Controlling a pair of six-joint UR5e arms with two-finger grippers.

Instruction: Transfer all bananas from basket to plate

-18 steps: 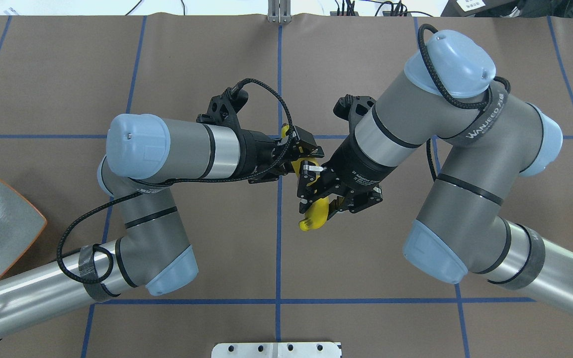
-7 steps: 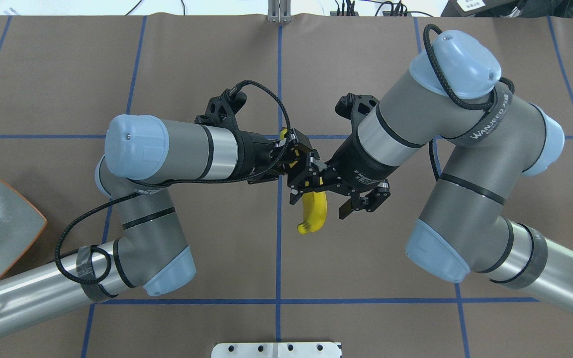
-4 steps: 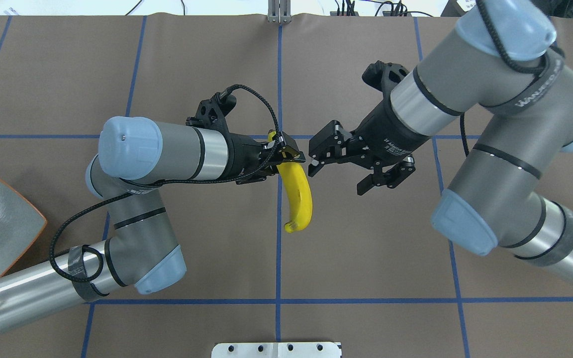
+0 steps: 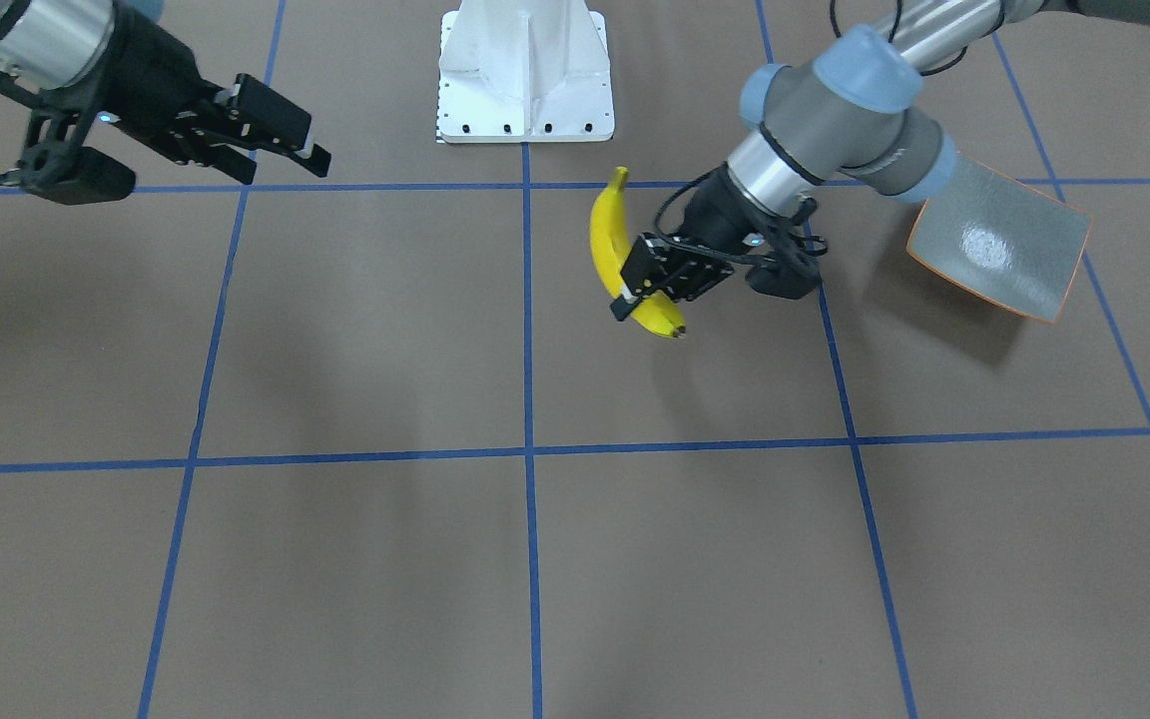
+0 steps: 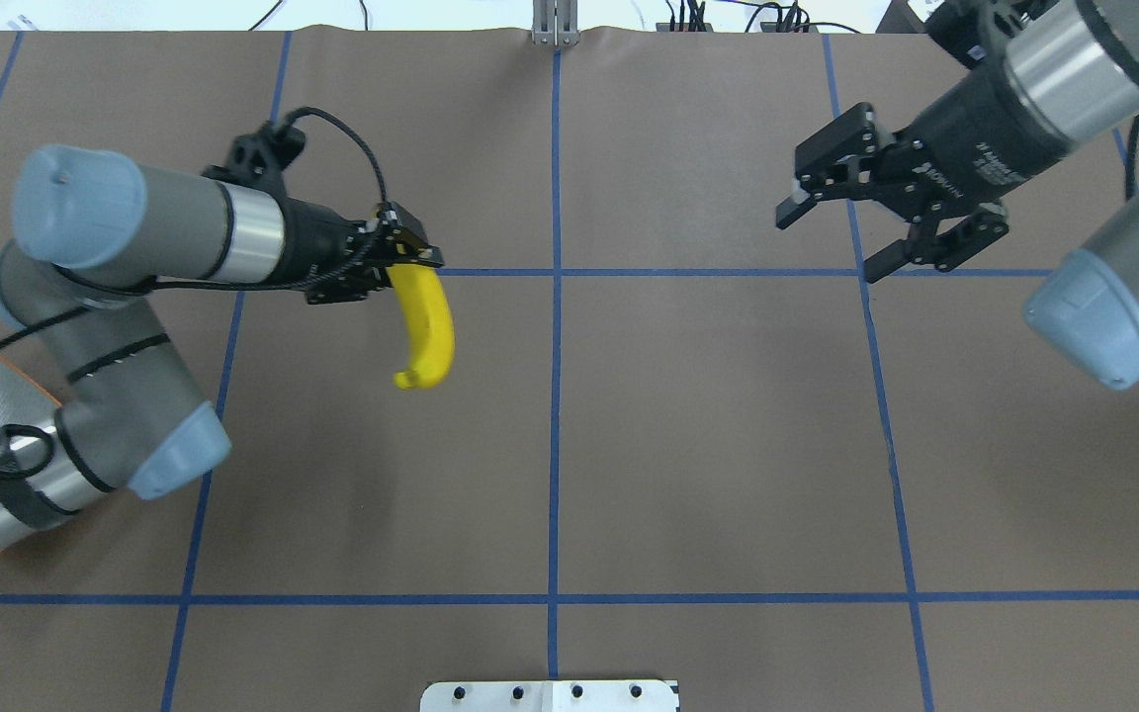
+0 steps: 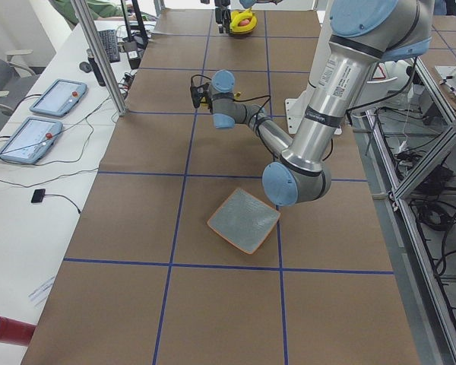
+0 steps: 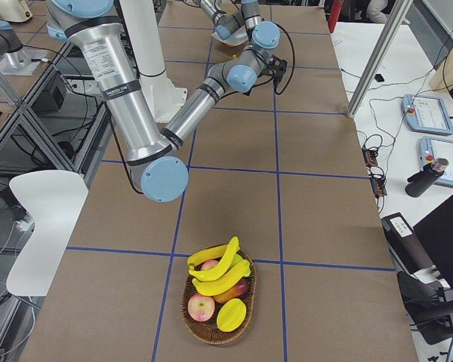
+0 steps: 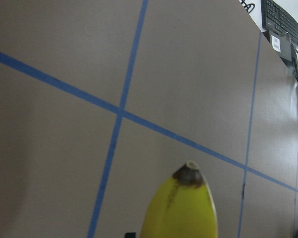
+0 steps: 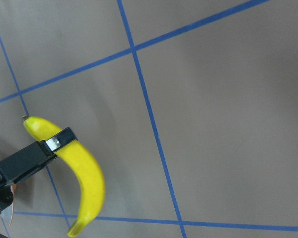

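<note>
Nearest the robot, the white mounting plate sat at the near edge of the desk, a brown surface crossed by blue tape lines. On the near left lay the plate, grey with a thin orange rim, flat on the desk and partly under the left arm's elbow in the overhead view. At the desk's right end stood the woven basket, with three bananas lying across other fruit inside it. Farther out, left of the centre line, the held banana hung curved, with one end pointing back toward the robot and its other end gripped. It appeared to be lifted off the desk, its shadow falling beside it, and it was apart from the plate, which lay farther left. The left end effector was clamped on the held banana near that far end, one finger crossing the yellow skin in the right wrist view. The left wrist view showed only the fruit's dark tip and part of its yellow skin over the tape lines. Farthest out, over the far right of the desk, the right end effector hung with its fingers spread apart and nothing between them, well apart from the held banana.
</note>
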